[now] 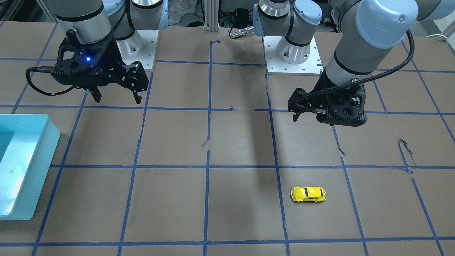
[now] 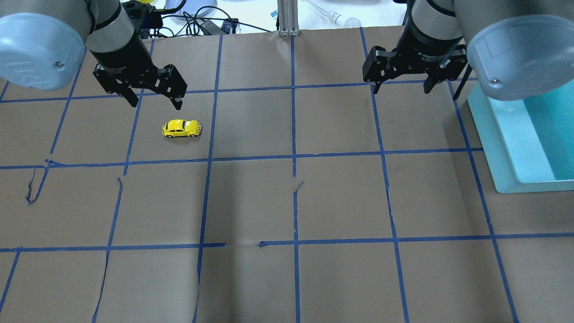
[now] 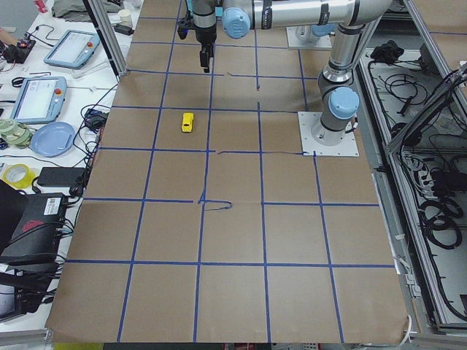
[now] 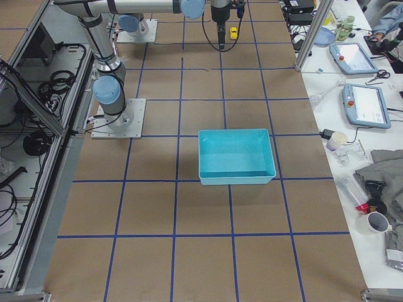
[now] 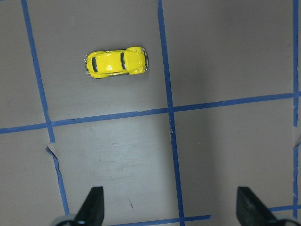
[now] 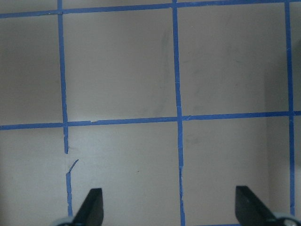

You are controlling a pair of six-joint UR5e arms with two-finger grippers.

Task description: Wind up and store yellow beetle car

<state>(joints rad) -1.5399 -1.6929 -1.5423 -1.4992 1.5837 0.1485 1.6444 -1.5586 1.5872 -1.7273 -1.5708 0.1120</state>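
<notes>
The yellow beetle car (image 2: 181, 128) stands on its wheels on the brown paper table, alone in a taped square. It also shows in the front view (image 1: 308, 194) and in the left wrist view (image 5: 116, 62), at the upper left, well clear of the fingertips. My left gripper (image 2: 155, 102) hangs open and empty above the table, just above the car in the overhead view and not touching it. My right gripper (image 2: 402, 87) is also open and empty, far from the car, over bare paper beside the bin. The right wrist view shows only paper and tape.
A light blue open bin (image 2: 497, 134) stands at the table's right end in the overhead view; it also shows in the front view (image 1: 32, 160). Blue tape lines form a grid, with small tears (image 2: 33, 188) in places. Tablets and cables lie on side benches.
</notes>
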